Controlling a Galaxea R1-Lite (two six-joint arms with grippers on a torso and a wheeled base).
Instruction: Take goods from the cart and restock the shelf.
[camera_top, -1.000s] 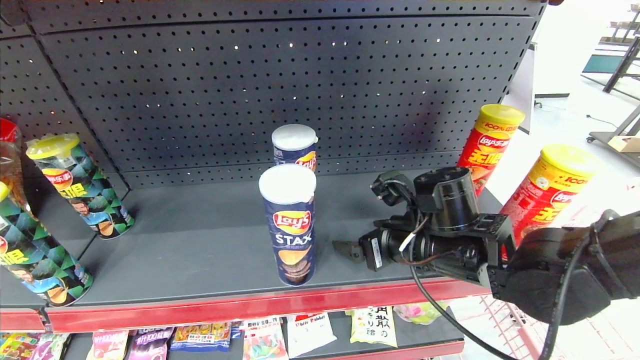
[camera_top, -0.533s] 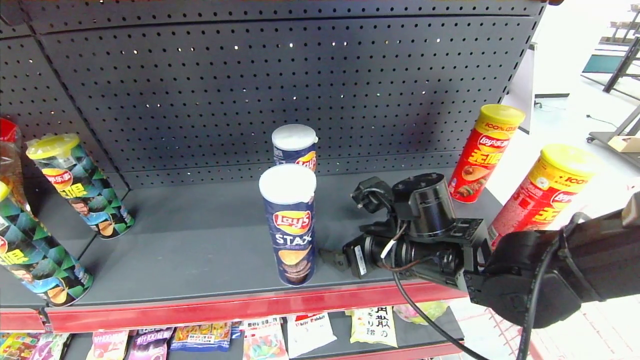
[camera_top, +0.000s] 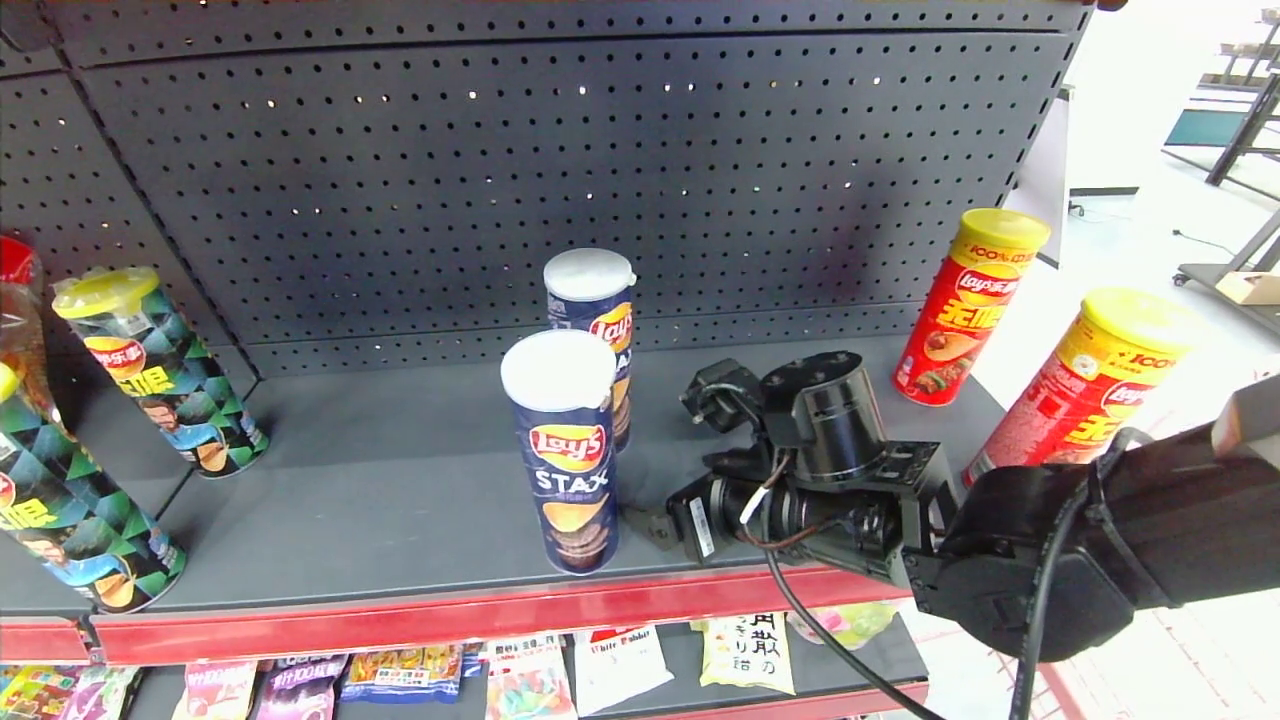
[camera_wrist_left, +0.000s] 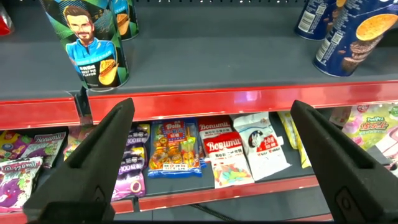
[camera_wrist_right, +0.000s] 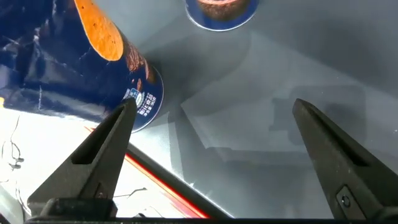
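Two blue chip cans stand on the dark shelf (camera_top: 400, 480): the front blue can (camera_top: 565, 450) near the red front edge, the rear blue can (camera_top: 592, 300) close behind it. My right gripper (camera_top: 645, 525) lies low over the shelf just right of the front can, open and holding nothing. In the right wrist view one of its fingers (camera_wrist_right: 99, 155) rests against the base of the front can (camera_wrist_right: 74, 62), and the rear can's base (camera_wrist_right: 221, 9) is farther off. My left gripper (camera_wrist_left: 211, 155) hangs open before the lower shelf, empty.
Two red cans with yellow lids (camera_top: 965, 305) (camera_top: 1095, 385) stand at the shelf's right end, green-patterned cans (camera_top: 155, 370) (camera_top: 70, 510) at the left. Snack bags (camera_wrist_left: 180, 149) fill the lower shelf. Bare shelf lies between the blue and green cans.
My right gripper has slid left along the shelf up to the front blue can, and that can has shifted a little to the left.
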